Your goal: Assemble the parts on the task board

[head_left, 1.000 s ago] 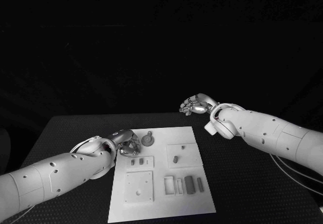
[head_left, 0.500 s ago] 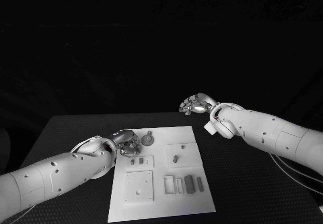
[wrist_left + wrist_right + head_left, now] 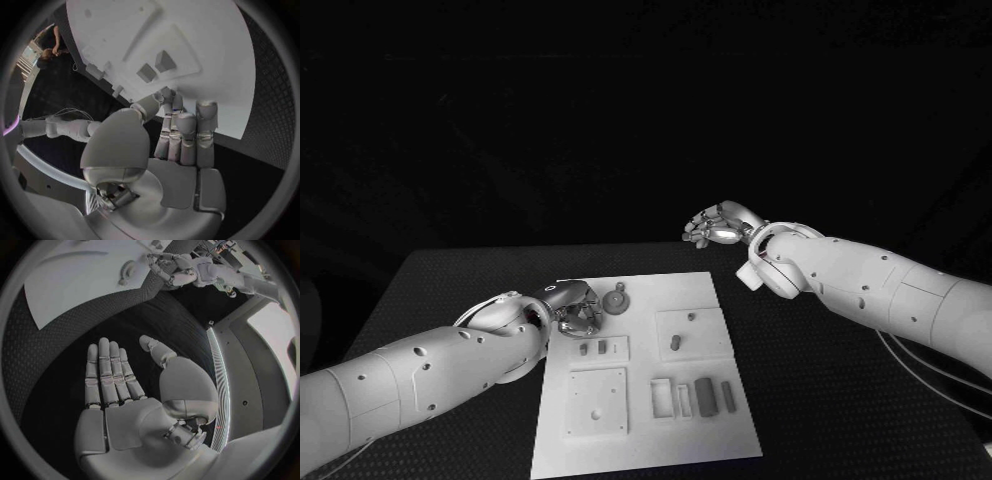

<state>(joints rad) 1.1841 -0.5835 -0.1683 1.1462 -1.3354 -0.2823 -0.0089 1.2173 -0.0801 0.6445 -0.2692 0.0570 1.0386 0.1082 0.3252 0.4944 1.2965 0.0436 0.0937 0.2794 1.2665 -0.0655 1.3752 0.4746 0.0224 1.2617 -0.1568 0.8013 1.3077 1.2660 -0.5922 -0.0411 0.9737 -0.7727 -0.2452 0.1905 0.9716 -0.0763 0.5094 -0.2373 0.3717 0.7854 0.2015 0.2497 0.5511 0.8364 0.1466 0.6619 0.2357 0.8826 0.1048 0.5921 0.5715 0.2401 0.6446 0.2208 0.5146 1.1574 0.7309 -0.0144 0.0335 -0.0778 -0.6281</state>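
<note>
Little separates this moment from the one a second earlier: the left hand (image 3: 571, 312) has crept a touch to the right over the task board (image 3: 653, 440), and the right hand (image 3: 715, 225) has barely stirred.

At left, the left hand hangs over the board's left edge, its fingers (image 3: 186, 135) bent and closed against the thumb, reaching over the white plate in the wrist view with most likely a small part between them. Just beside it on the board lies a round grey part with a tab (image 3: 617, 299), near the fingertips but apart from them. Nearer the robot, two small grey pieces (image 3: 593, 348) sit in a raised square block, and a plain square plate with a hole (image 3: 597, 399) lies below that.

At the board's right edge, a grey piece (image 3: 675, 341) stands in another block; longer grey bars (image 3: 710, 394) lie beside empty white trays toward the near-right.

At right, the right hand hovers off the board, beyond its far-right corner, over the black table (image 3: 834, 400), palm flat, fingers (image 3: 106, 375) extended, grasping nothing.
</note>
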